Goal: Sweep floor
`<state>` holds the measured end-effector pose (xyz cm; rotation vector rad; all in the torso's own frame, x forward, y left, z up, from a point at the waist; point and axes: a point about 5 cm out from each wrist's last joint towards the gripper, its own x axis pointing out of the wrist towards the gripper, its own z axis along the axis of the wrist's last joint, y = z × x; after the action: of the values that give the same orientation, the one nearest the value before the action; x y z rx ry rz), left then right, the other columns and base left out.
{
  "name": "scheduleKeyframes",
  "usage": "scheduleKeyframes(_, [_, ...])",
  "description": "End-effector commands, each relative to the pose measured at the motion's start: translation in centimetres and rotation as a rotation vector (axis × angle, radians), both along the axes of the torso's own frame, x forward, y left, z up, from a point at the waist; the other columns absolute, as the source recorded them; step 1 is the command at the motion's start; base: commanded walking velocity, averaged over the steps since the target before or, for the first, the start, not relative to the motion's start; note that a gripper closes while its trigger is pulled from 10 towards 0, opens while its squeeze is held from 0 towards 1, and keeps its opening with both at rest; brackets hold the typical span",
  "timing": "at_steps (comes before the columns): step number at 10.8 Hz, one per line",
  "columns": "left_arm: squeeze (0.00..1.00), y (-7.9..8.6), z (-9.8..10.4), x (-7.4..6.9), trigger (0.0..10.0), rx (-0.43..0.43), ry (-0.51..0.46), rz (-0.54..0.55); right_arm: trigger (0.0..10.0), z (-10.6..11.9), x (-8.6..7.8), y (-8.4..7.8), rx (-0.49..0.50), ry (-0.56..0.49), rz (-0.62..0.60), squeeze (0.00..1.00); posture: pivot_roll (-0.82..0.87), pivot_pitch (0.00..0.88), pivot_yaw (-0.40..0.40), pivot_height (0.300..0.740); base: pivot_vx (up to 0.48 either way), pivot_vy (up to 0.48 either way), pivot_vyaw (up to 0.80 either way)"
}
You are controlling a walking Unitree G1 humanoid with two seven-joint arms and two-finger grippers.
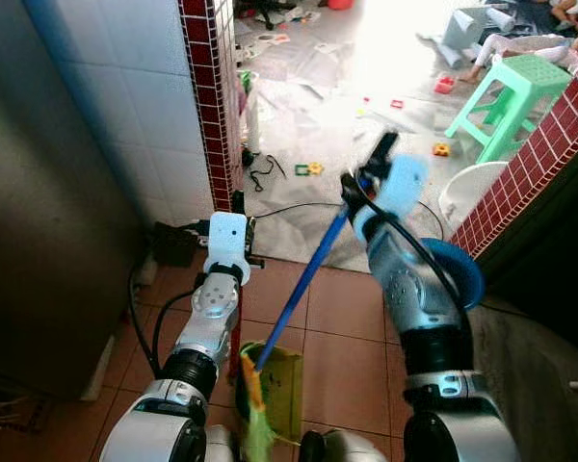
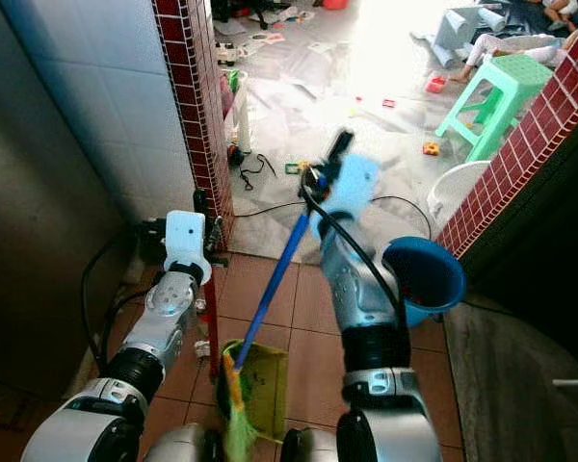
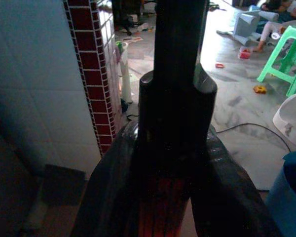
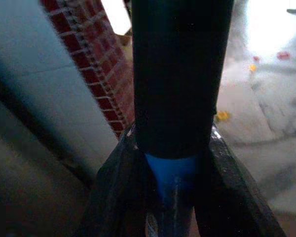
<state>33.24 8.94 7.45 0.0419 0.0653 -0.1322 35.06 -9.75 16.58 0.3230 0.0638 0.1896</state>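
While right pincer (image 1: 364,183) clamps blue broom handle (image 1: 303,281), left pincer (image 3: 175,163) grips red dustpan handle (image 3: 160,207).

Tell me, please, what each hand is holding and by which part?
Right hand grips the broom near the top of its blue handle. Left hand grips the dustpan's red handle near its top.
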Motion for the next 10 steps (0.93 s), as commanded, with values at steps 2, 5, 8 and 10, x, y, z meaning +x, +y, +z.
scheduleKeyframes(2, [0.00, -1.0, -0.7, -0.3, 10.0, -0.062, 0.052, -0.021, 10.0, 4.2, 0.0, 0.7, -0.008, -0.197, 0.049, 0.00, -0.10, 0.038, -0.040, 0.740, 0.000, 0.000, 0.00])
scheduleKeyframes(5, [0.00, -1.2, -0.7, -0.2, 10.0, -0.069, 0.052, -0.034, 10.0, 9.0, 0.0, 0.0, 0.017, -0.411, -0.014, 0.00, -0.10, 0.033, -0.039, 0.740, 0.000, 0.000, 0.00])
scheduleKeyframes(8, [0.00, -1.2, -0.6, -0.1, 10.0, -0.064, 0.039, -0.036, 10.0, 9.5, -0.2, -1.2, -0.234, -0.548, -0.076, 0.00, -0.09, 0.026, -0.037, 0.740, 0.000, 0.000, 0.00])
scheduleKeyframes(10, [0.00, -1.2, 0.1, 0.1, 10.0, -0.074, 0.006, -0.061, 10.0, 6.6, -0.7, -1.9, -0.334, -0.520, -0.102, 0.00, -0.09, 0.023, -0.026, 0.740, 0.000, 0.000, 0.00])
